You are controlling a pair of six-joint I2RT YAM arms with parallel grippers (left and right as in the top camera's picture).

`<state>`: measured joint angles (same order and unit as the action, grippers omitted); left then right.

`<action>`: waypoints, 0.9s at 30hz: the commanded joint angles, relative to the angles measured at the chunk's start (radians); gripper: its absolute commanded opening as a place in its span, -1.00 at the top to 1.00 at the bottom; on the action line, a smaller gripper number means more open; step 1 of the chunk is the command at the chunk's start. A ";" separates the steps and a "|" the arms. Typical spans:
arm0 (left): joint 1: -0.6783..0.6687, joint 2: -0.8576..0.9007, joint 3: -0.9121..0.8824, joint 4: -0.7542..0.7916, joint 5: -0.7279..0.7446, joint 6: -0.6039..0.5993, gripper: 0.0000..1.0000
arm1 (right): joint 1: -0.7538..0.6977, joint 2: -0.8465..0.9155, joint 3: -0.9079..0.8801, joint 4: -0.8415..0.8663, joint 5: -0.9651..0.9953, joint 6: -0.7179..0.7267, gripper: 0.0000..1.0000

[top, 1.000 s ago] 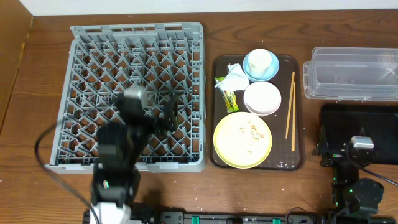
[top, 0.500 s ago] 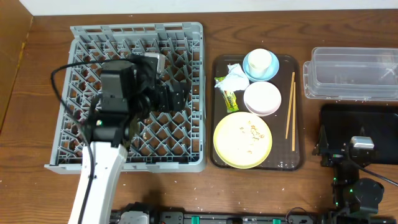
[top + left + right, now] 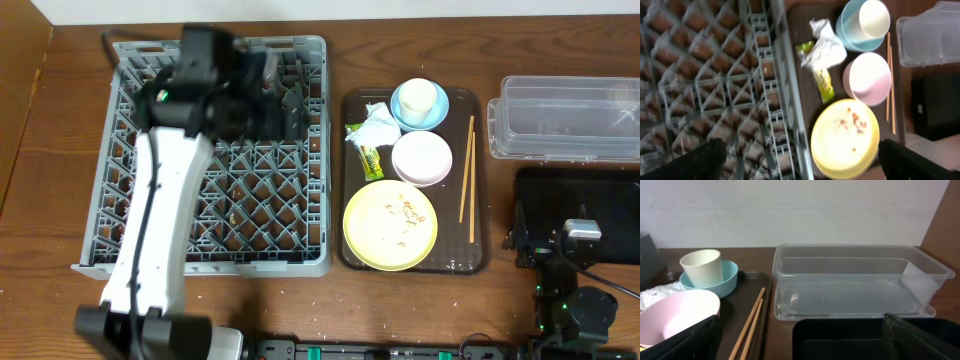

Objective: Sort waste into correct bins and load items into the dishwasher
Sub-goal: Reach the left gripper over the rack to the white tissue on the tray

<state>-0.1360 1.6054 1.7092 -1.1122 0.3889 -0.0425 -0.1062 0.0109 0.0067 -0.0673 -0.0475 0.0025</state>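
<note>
Waste: crumpled white paper wad (image 3: pixel 380 125) in the 11 o'clock corner of the dark brown serving tray (image 3: pixel 346 200). The yellow-green wrapper (image 3: pixel 368 157) lies at the wad's 6 o'clock, one end tucked under it. Pale crumbs (image 3: pixel 405 211) are scattered on the plate.
Serving tray: sits mid-table and holds all the dishes and waste.
Blue bowl (image 3: pixel 439 116): at the tray's 1 o'clock, light blue, with the cream cup (image 3: pixel 418 96) standing upright inside it.
Pink bowl (image 3: pixel 421 158): just at 6 o'clock of the blue bowl, pinkish-white, upright, its inside bare.
Yellow plate (image 3: pixel 385 240): fills the tray's 6 o'clock end, large, pale, flat, with crumbs near its middle.
Chopsticks (image 3: pixel 466 180): wooden pair, side by side along the tray's 3 o'clock edge.
Dish rack (image 3: pixel 322 170): big grey lattice at 9 o'clock of the tray, touching or nearly touching it.
Clear tub (image 3: pixel 570 118): at the table's 2 o'clock, its see-through floor showing.
Black tray (image 3: pixel 575 192): at 6 o'clock of the tub, flat, with the right arm at its near end.
Left gripper (image 3: pixel 801 147): above the rack's 1 o'clock corner, jaws spread wide.
Right gripper (image 3: pixel 801 322): low over the black tray, jaws spread wide.
</note>
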 commanded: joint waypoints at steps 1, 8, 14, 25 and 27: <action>-0.083 0.082 0.047 0.039 -0.035 0.030 -0.96 | -0.006 -0.005 -0.001 -0.005 0.005 -0.011 -0.99; -0.211 0.166 0.047 0.217 0.021 0.012 -0.96 | -0.006 -0.005 -0.001 -0.005 0.005 -0.011 -0.99; -0.270 0.275 0.047 0.312 -0.094 -0.067 -0.67 | -0.006 -0.005 -0.001 -0.005 0.005 -0.011 -0.99; -0.285 0.451 0.047 0.429 -0.218 -0.210 -0.12 | -0.006 -0.005 -0.001 -0.005 0.005 -0.011 -0.99; -0.293 0.479 0.047 0.435 -0.216 -0.209 -0.15 | -0.006 -0.005 -0.001 -0.005 0.005 -0.011 -0.99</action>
<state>-0.4164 2.0453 1.7409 -0.6846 0.1982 -0.2325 -0.1062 0.0109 0.0067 -0.0673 -0.0479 0.0025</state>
